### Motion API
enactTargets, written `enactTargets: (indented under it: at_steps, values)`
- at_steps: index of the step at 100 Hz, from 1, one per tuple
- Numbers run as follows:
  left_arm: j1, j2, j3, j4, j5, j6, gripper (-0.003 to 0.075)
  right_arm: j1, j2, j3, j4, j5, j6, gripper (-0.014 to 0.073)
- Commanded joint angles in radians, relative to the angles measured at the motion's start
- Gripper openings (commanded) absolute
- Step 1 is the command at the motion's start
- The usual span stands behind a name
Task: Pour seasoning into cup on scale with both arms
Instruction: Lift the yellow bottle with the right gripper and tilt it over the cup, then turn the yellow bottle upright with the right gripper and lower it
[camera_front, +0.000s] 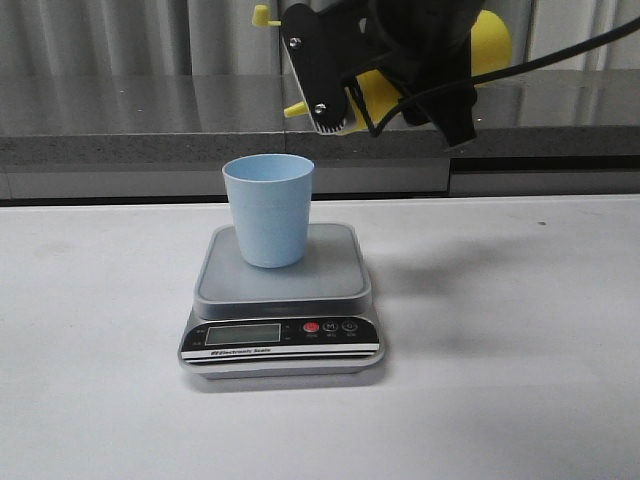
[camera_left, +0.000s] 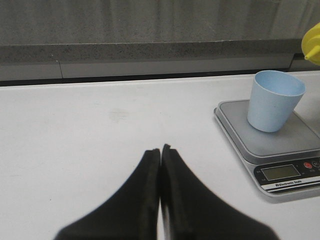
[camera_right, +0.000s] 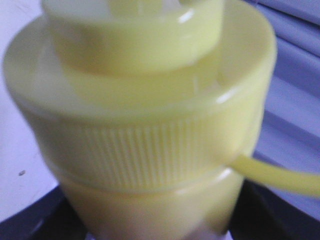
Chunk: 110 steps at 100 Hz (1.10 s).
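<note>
Black right arm (camera_front: 400, 50) with screws, a cable, seemingly ridged pads.

**A pale bench and a grey backdrop**

A white bench (camera_front: 520, 400) fills the lower half of the front view, matte and plain, with soft shadows falling right of centre. In the left wrist view a faint smudge (camera_left: 118, 115) marks its surface near the middle of the frame. Along the far edge of the bench runs a low speckled grey ledge (camera_front: 120, 150), stretching across the frame just above centre, with a dark gap beneath it. Its top is glossy and throws back dim reflections. Behind the ledge, in the upper left of the front view, hangs a grey ribbed wall (camera_front: 100, 35) of vertical folds, like corrugated sheet or curtain.
</note>
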Motion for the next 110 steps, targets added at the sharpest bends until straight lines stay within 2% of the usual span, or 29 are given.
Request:
enactTargets:
  at_steps: [1,11,31,40,51,60,69,91,110]
  values:
    - [0.002,0.012,-0.028,-0.017,-0.078,-0.005,-0.002,0.005,-0.048,-0.037,-0.101,0.041,-0.023,-0.006]
    - [0.002,0.012,-0.028,-0.017,-0.078,-0.005,-0.002,0.005,-0.048,-0.037,-0.101,0.046,-0.052,-0.006]
    - [0.002,0.012,-0.028,-0.017,-0.078,-0.005,-0.002,0.005,-0.048,-0.037,-0.091,0.04,-0.031,-0.006]
    - [0.002,0.012,-0.028,-0.017,-0.078,-0.005,-0.002,0.005,-0.048,-0.037,-0.065,0.03,0.078,-0.006]
    - [0.002,0.012,-0.028,-0.017,-0.078,-0.005,-0.002,-0.005,-0.055,-0.037,-0.028,0.005,0.303,-0.006]
    - [0.002,0.012,-0.028,-0.017,-0.078,-0.005,-0.002,-0.034,-0.08,-0.034,0.045,-0.103,0.475,-0.006]
    - [0.002,0.012,-0.028,-0.017,-0.078,-0.005,-0.002,-0.077,-0.112,-0.032,0.131,-0.236,0.586,-0.006]
    - [0.002,0.012,-0.028,-0.017,-0.078,-0.005,-0.002,-0.19,-0.168,-0.028,0.286,-0.484,0.74,-0.006]
    - [0.002,0.012,-0.028,-0.017,-0.078,-0.005,-0.002,-0.274,-0.213,0.045,0.344,-0.637,0.847,-0.006]
